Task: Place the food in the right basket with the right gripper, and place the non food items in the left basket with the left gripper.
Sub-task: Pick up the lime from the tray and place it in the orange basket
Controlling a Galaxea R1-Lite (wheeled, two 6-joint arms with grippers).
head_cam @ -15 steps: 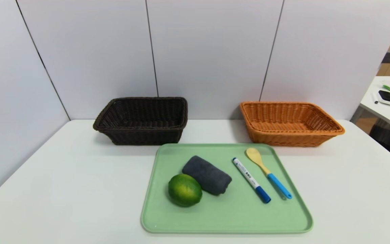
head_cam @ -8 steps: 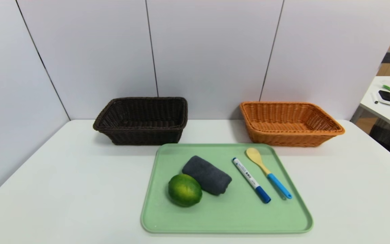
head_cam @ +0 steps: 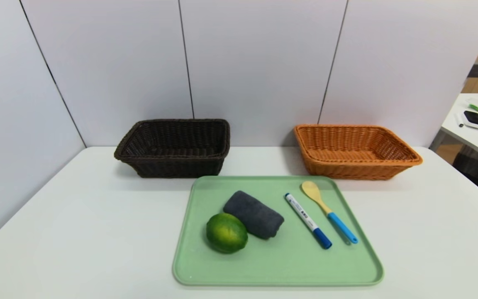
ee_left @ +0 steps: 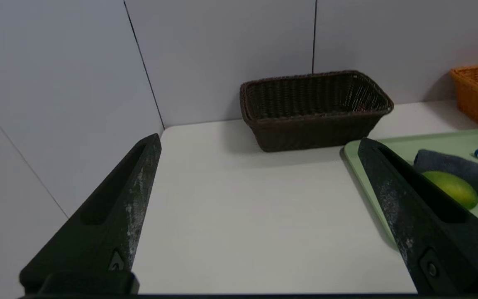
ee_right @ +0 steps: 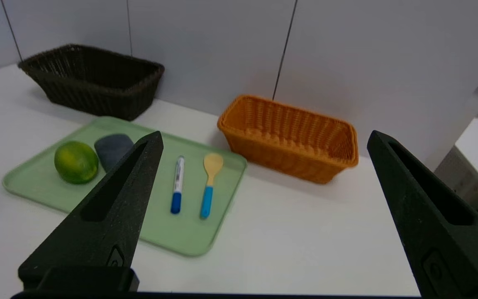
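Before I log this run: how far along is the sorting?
Nothing done: both baskets hold nothing. Nothing in hand: left gripper and right gripper open, bare. Left: lime, towel, marker, spoon, all on the tray.

Even, bright overhead light; the white counter [head_cam: 77,232] shows no glare. Soft shadows sit under the dark brown basket [head_cam: 174,147] and the orange-tan basket [head_cam: 355,151]. The head view bows at its edges. Both wrist views look slightly soft and dimmer.
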